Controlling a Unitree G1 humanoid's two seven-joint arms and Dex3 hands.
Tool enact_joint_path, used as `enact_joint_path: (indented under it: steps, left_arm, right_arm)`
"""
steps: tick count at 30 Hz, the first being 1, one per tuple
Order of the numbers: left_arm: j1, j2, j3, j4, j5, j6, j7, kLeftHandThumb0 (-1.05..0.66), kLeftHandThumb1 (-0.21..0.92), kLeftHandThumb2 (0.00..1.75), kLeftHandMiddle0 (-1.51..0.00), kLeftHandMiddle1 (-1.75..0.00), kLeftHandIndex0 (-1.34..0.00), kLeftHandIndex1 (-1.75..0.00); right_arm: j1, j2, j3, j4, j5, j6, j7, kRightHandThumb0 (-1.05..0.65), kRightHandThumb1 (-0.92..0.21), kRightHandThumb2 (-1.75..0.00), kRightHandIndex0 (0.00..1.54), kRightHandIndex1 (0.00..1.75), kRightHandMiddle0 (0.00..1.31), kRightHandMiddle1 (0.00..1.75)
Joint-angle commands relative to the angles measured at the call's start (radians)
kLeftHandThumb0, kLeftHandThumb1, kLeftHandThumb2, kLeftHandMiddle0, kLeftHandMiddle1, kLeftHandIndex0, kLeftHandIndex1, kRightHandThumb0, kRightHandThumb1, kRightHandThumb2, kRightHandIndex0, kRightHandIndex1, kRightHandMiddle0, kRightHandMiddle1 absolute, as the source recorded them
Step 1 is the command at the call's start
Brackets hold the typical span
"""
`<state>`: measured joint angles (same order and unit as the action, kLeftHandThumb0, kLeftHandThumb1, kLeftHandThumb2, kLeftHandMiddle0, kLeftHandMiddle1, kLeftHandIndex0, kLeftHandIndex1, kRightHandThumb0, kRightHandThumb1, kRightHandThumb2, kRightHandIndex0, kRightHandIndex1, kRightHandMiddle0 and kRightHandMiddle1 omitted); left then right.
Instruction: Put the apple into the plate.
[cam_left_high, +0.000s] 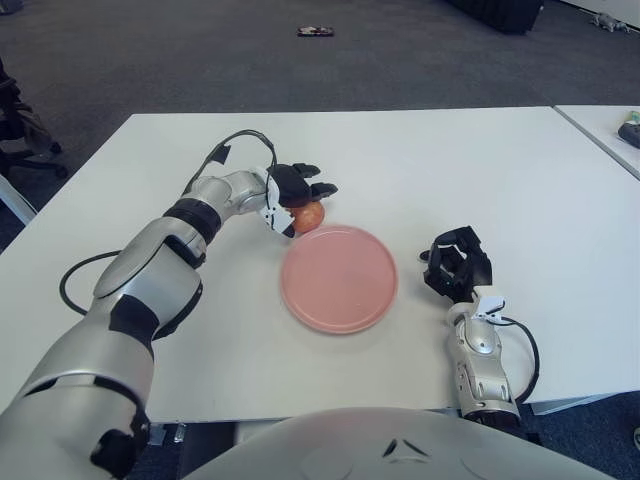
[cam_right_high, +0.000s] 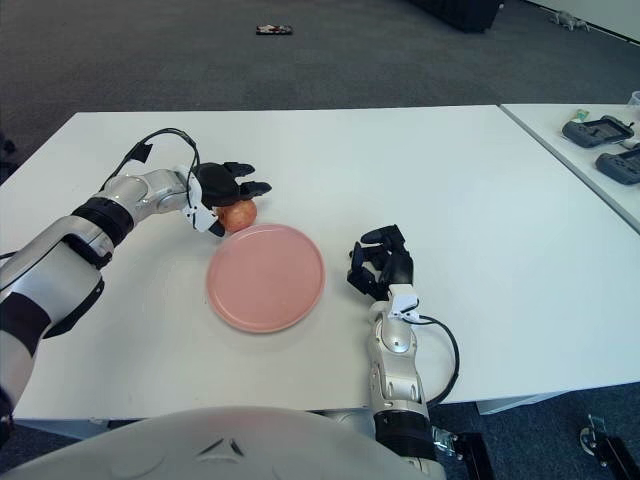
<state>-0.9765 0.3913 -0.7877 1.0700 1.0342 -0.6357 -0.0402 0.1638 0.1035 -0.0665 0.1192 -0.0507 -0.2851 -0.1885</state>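
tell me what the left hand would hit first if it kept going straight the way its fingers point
Probably nothing close: the left hand sits over the apple, fingers pointing right across bare table, passing behind the plate. Depth is uncertain.

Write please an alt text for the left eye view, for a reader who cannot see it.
The left robot hand is over a red apple on a white table, its fingers held out straight past the far side of the fruit, just beyond the far left rim of an empty pink plate. The right robot hand shows to the right of the plate, fingers curled, holding nothing.
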Motion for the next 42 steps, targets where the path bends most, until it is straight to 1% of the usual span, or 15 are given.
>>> enact_joint_path:
  steps: [1,4,6,19,31,37,42]
  left_arm:
    - [-0.029,-0.024,-0.023,0.045,0.02,0.031,0.023,-1.05,0.72,0.59,0.0,0.0,0.0,0.0]
    - [-0.035,-0.061,-0.046,0.118,0.034,0.077,0.055,-1.05,0.72,0.59,0.0,0.0,0.0,0.0]
    - [-0.039,-0.071,-0.053,0.141,0.032,0.09,0.06,-1.05,0.72,0.59,0.0,0.0,0.0,0.0]
    - [-0.05,-0.09,-0.079,0.184,0.02,0.114,0.08,-1.05,0.74,0.59,0.0,0.0,0.0,0.0]
    - [-0.048,-0.111,-0.104,0.22,0.02,0.143,0.062,-1.05,0.75,0.57,0.0,0.0,0.0,0.0]
    - [-0.031,-0.126,-0.13,0.259,0.034,0.198,0.048,-1.05,0.75,0.57,0.0,0.0,0.0,0.0]
    - [-0.026,-0.13,-0.139,0.272,0.027,0.226,0.036,-1.05,0.76,0.57,0.0,0.0,0.0,0.0]
  right_arm:
    - [0.012,0.003,-0.006,-0.005,0.009,0.005,-0.003,-0.41,-0.55,-1.04,0.65,1.33,0.43,1.75]
    - [0.016,0.001,-0.007,-0.012,0.004,0.009,-0.006,-0.41,-0.54,-1.05,0.66,1.32,0.44,1.75]
    - [0.021,-0.002,-0.008,-0.019,0.0,0.014,-0.007,-0.41,-0.53,-1.06,0.66,1.32,0.44,1.75]
    - [0.031,-0.015,-0.005,-0.036,-0.029,0.025,-0.024,-0.41,-0.53,-1.06,0.66,1.31,0.44,1.75]
    - [0.039,-0.013,-0.001,-0.06,-0.028,0.05,-0.028,-0.41,-0.54,-1.05,0.66,1.3,0.43,1.75]
    - [0.047,-0.017,0.001,-0.071,-0.023,0.042,-0.018,-0.41,-0.54,-1.05,0.66,1.3,0.44,1.75]
    - [0.053,-0.019,0.001,-0.076,-0.021,0.039,-0.014,-0.41,-0.54,-1.05,0.67,1.3,0.43,1.75]
